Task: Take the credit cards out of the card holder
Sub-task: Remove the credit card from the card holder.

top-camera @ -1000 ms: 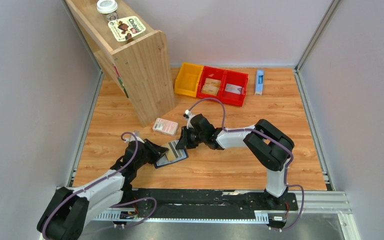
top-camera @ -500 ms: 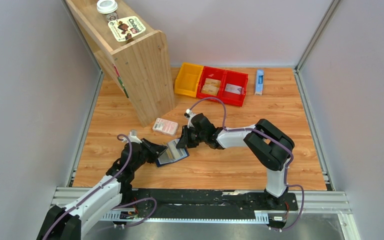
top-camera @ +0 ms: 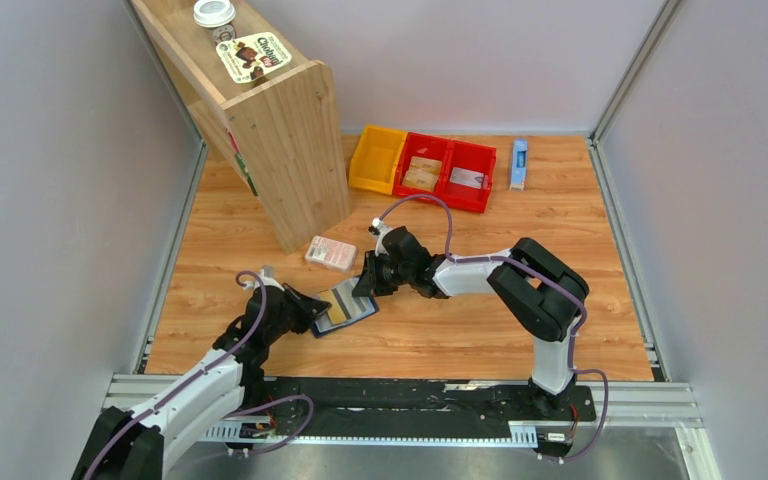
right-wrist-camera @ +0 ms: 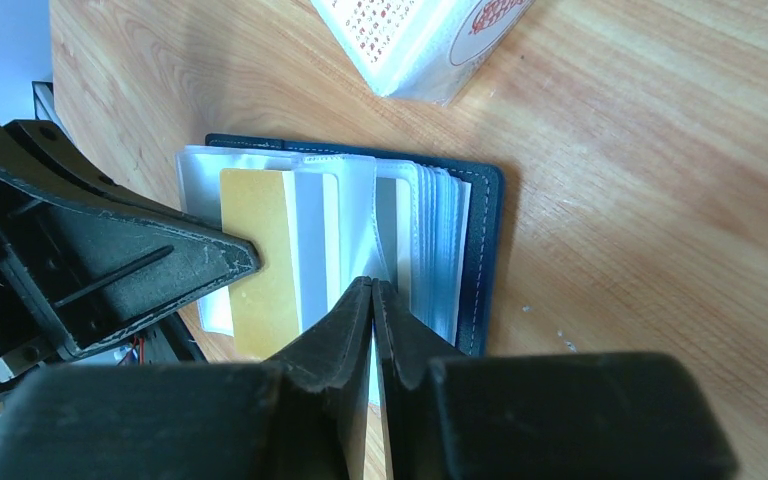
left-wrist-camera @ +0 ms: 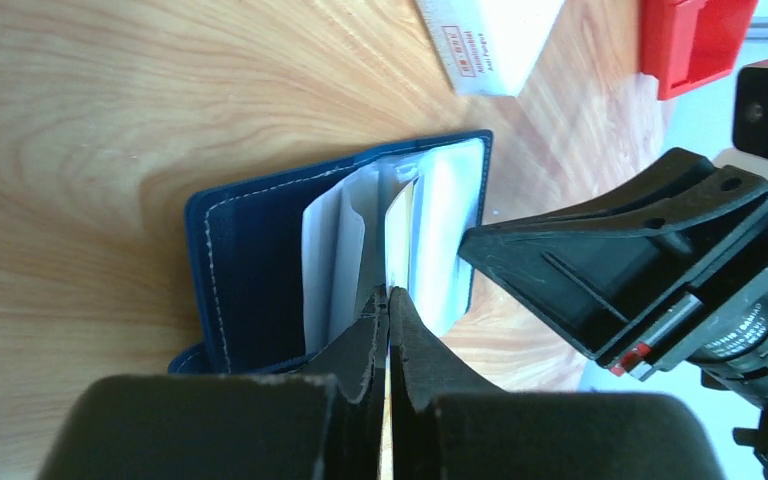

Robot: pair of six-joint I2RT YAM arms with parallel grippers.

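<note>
Where the wood-grain table (top-camera: 480, 330) shows between the two arms, the card holder (top-camera: 363, 308) lies open and flat. It is a soft navy bifold with pale stitching along its rim and a fan of clear, glossy plastic sleeves inside. A thin, stiff tan-yellow credit card (right-wrist-camera: 260, 260) sticks out of those sleeves toward the left gripper (left-wrist-camera: 388, 312), whose jaws are clenched on the card's near edge with only its thickness between them. From the opposite side the right gripper (right-wrist-camera: 372, 300) pinches a clear sleeve near the holder's spine, jaws all but closed on it. A white packet (top-camera: 331, 253) with pink print lies just beyond the holder, not touching it.
</note>
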